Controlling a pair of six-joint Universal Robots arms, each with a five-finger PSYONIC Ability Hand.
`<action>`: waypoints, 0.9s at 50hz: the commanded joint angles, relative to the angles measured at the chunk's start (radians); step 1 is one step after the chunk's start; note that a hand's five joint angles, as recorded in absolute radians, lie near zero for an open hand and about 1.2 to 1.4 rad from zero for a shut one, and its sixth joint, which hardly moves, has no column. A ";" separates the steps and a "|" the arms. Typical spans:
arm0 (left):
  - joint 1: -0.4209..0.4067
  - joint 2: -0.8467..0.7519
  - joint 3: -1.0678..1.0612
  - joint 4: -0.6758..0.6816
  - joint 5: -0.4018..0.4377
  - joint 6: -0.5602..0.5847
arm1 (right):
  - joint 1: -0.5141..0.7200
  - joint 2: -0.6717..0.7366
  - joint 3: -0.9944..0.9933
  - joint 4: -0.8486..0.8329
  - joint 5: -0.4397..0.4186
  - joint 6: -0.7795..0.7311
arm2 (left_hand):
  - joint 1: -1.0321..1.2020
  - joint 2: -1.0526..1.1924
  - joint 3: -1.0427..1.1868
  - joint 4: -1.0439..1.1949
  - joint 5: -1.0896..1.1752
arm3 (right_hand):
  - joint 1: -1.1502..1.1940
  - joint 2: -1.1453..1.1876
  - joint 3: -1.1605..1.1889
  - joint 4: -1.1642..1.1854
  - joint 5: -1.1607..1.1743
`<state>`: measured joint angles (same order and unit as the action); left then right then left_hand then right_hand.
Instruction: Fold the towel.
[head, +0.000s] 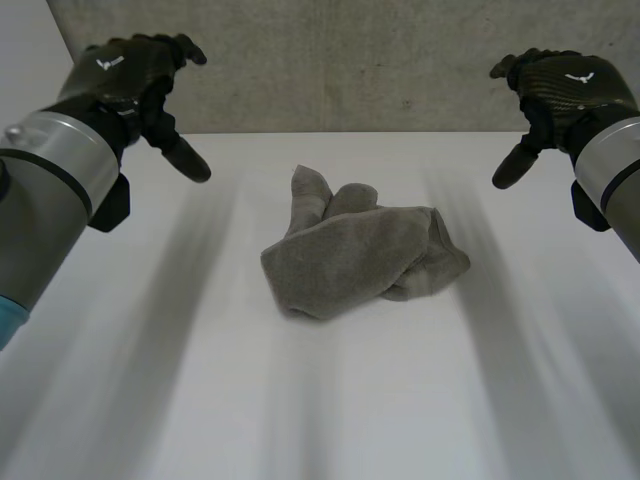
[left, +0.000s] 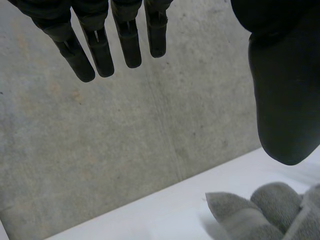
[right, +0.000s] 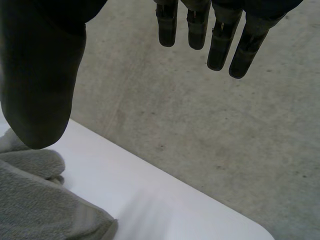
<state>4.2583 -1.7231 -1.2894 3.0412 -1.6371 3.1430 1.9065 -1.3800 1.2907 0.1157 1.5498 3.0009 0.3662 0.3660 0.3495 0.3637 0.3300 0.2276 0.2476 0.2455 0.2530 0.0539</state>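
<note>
A grey towel (head: 360, 258) lies crumpled in a loose heap at the middle of the white table (head: 200, 400). My left hand (head: 130, 85) hovers high at the far left, well apart from the towel, fingers straight and open, holding nothing. My right hand (head: 560, 90) hovers high at the far right, likewise open with nothing in it. In the left wrist view the towel (left: 265, 215) lies below the thumb (left: 285, 90), beyond the fingers (left: 100, 45). In the right wrist view the towel (right: 40, 200) lies under the thumb (right: 42, 80), away from the fingers (right: 220, 40).
A grey concrete wall (head: 350, 60) runs along the table's far edge. Bare table surrounds the towel on all sides.
</note>
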 joint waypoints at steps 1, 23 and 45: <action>0.000 -0.096 -0.027 0.047 0.031 0.086 | 0.002 0.087 -0.036 0.005 -0.129 -0.062 | -0.068 -0.067 -0.051 -0.065 -0.206 | -0.053 -0.073 -0.071 -0.078 -0.054; -0.081 -0.625 0.101 0.231 0.095 0.313 | 0.124 0.806 -0.548 0.002 -0.247 -0.171 | -0.024 -0.023 -0.007 -0.021 -0.162 | -0.053 -0.073 -0.071 -0.078 -0.054; -0.124 -0.381 -0.074 0.225 0.118 0.295 | 0.154 0.546 -0.323 -0.018 -0.244 -0.149 | 1.030 1.030 1.047 1.033 0.892 | 1.169 1.149 1.151 1.143 1.168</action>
<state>4.1197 -2.2724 -1.2641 3.2626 -1.5156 3.4371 2.0617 -0.6781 0.8319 0.0894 1.3163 2.8560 1.4346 1.4734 1.5403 1.5104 1.4718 1.3010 1.2991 1.3049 1.3366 1.1452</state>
